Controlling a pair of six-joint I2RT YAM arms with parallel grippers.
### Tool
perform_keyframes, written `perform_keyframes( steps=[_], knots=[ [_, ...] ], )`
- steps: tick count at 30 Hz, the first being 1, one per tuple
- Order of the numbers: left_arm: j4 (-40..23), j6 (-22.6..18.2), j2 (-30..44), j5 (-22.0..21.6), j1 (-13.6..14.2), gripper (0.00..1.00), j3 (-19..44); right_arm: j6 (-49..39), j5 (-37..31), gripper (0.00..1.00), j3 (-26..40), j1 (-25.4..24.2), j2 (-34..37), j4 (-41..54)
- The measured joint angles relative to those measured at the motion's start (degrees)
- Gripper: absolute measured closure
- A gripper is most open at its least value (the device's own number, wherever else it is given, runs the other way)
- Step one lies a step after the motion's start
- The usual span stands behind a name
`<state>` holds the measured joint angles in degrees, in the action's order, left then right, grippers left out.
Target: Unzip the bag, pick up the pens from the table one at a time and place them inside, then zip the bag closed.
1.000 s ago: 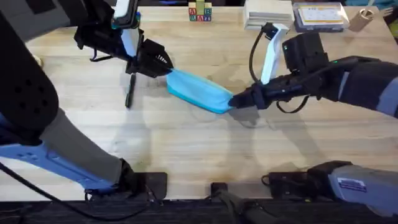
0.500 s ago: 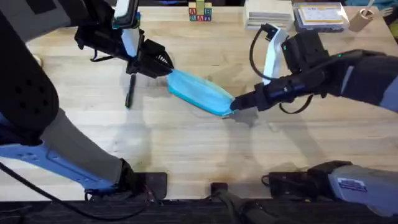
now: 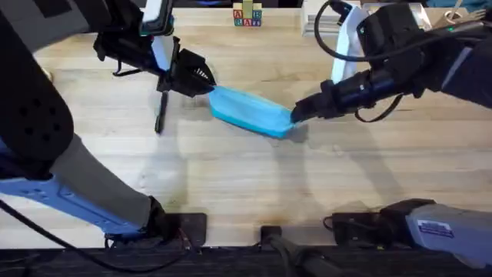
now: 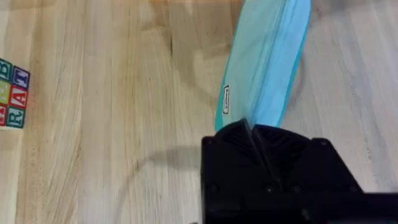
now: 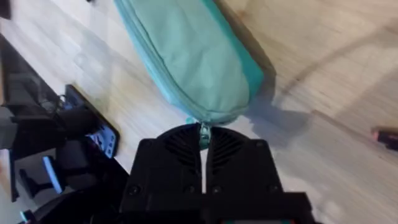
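Turquoise fabric: the bag point(image 3: 250, 112) is held slantwise above the desk point(image 3: 254, 185), near its middle, stretched between the two hands.
Left hand point(image 3: 206, 82): closed flat on the bag's far-left end; in the left wrist view the fingers are pressed together with the cloth running out from between them.
Right hand point(image 3: 296, 117): at the bag's opposite, nearer-right end; in the right wrist view its fingers are pinched narrow on the small zipper pull point(image 5: 203, 130) that hangs at the bag's tip.
Zipper: pull sits at the very end of the bag; the seam along its length looks shut in the right wrist view. Cannot tell for certain from the overhead view.
Pens: one black pen point(image 3: 161, 112) lies on the desk just left of the bag, under the left arm. A reddish pen tip point(image 5: 385, 136) shows at the edge of the right wrist view, on the desk. Nothing seen inside the bag.
Progress, my reading: early. Both ends are gripped for the unzip; the opening itself appears not yet made.
Left to do: draw the zipper open, carry the pens in one by one, zip closed.
Background: lettered blocks point(image 4: 11, 93) stand well apart from the bag.
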<state>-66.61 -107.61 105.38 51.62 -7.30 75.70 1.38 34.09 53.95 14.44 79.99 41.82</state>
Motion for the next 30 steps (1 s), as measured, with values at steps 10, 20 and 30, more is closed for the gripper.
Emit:
perform_keyframes(
  steps=[10,20,30],
  knots=[
    [0.81,0.0,0.0,-1.34,-1.35,0.959,0.0,3.16,10.66,0.969,0.0,-0.11,0.0,-6.02],
    [0.61,0.0,0.0,-1.31,-1.19,0.959,0.0,2.85,9.94,0.97,0.0,-2.25,0.01,-6.4],
    [0.91,0.0,0.0,-1.94,-1.63,0.959,0.0,3.65,16.73,0.97,0.47,-2.51,0.0,-8.09]
  ],
)
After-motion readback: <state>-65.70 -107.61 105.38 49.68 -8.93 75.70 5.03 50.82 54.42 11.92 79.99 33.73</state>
